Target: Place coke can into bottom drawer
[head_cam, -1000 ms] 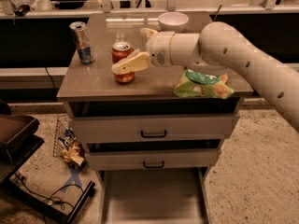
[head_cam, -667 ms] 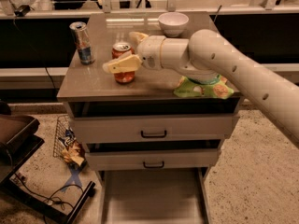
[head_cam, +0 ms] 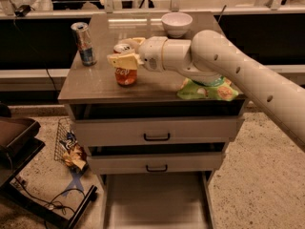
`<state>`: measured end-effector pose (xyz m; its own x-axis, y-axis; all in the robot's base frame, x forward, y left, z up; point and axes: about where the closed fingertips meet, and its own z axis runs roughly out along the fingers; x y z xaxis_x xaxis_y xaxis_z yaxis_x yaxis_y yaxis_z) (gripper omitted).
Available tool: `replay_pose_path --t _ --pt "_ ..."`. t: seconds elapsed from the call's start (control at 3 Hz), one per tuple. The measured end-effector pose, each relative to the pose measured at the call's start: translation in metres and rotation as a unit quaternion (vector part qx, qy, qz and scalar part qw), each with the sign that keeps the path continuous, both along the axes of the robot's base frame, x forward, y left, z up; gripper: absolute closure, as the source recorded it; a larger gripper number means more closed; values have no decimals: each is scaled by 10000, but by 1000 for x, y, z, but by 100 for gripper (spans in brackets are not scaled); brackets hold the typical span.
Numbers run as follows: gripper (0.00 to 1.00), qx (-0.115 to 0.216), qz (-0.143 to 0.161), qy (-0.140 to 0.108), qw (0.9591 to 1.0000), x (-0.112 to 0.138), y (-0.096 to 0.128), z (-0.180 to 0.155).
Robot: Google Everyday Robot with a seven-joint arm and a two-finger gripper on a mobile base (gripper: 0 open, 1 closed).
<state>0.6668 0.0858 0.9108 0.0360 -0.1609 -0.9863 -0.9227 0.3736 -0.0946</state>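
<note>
The coke can [head_cam: 126, 74], red with a silver top, stands upright on the left half of the cabinet top [head_cam: 95, 87]. My gripper [head_cam: 122, 51] has come in from the right and sits at the can's upper part. One yellow finger [head_cam: 123, 60] is in front of the can and the other lies behind it. The jaws are closing on the can, which rests on the surface. The bottom drawer [head_cam: 153, 200] is pulled out below, showing a bare grey floor.
A tall blue-and-silver can [head_cam: 84, 43] stands at the back left and a white bowl [head_cam: 176, 24] at the back. A green snack bag [head_cam: 208, 90] lies under my arm. The two upper drawers [head_cam: 156, 130] are closed. Litter [head_cam: 71, 149] and dark furniture [head_cam: 14, 142] lie to the left.
My gripper has moved left along the cabinet top and now straddles the coke can's top. The can has stayed in place.
</note>
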Motion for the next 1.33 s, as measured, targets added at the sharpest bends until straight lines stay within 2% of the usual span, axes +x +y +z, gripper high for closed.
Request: replay_pose_path --t 0.33,0.67,1.0,1.33 --pt "85 1 23 0 10000 -1 3 0" --pt "100 3 43 0 10000 -2 5 0" --pt "100 34 -11 -178 9998 -9 -5 25" --pt "100 95 -78 -509 9986 -47 -17 61"
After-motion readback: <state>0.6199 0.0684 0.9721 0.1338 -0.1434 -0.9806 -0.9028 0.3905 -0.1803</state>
